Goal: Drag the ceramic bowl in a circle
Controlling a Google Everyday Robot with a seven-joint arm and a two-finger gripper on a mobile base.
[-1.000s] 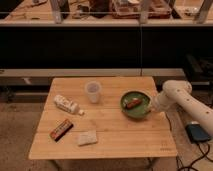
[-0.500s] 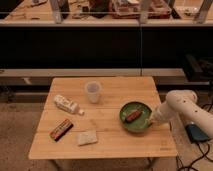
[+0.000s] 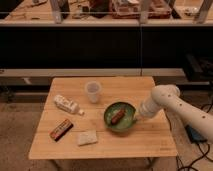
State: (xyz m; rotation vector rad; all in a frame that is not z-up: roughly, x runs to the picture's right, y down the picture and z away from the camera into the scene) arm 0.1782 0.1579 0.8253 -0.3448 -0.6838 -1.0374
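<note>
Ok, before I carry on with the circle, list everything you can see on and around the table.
table: one, light wood, centre of view
ceramic bowl: one, dark green, right of the table's middle
brown item: one, oblong, inside the bowl
plastic cup: one, translucent whitish, upright, behind and left of the bowl
bottle: one, white, lying on its side, left part of the table
snack bar: one, brown-red, front left
packet: one, whitish, front, just right of the bar
arm: one, white, reaching in from the right
gripper: one, shut on the bowl's right rim
</note>
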